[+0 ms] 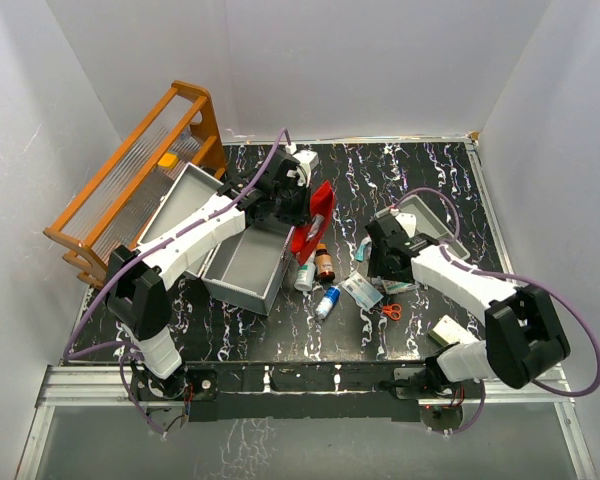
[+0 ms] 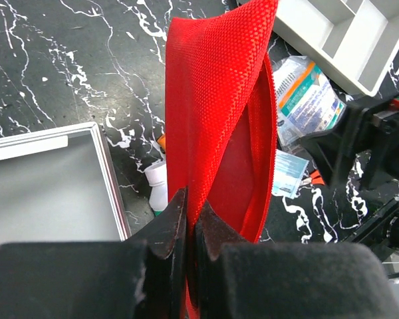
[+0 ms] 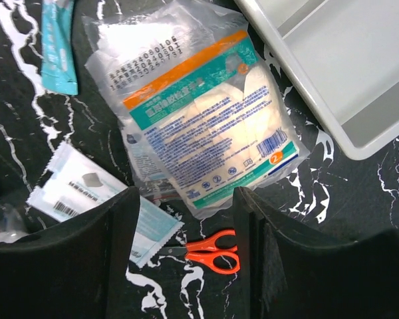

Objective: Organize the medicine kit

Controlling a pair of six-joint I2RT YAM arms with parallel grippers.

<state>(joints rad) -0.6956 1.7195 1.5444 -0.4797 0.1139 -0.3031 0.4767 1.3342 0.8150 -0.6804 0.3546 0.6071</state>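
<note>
Far left, the medicine kit [image 1: 242, 288] sits open on the table, lid thrown back. Just right of it, the left gripper [image 2: 189, 222] is pinched tight on the red pouch [image 2: 213, 100], holding it upright with its zipped side gaping. Further right of the kit, the right gripper [image 3: 184, 199] hovers, jaws apart, over a sealed packet [image 3: 206, 113], with orange scissors [image 3: 213, 251] just beside it. Best play, I'd say: centre on the packet, pinch one edge, and don't snag the scissors.
</note>
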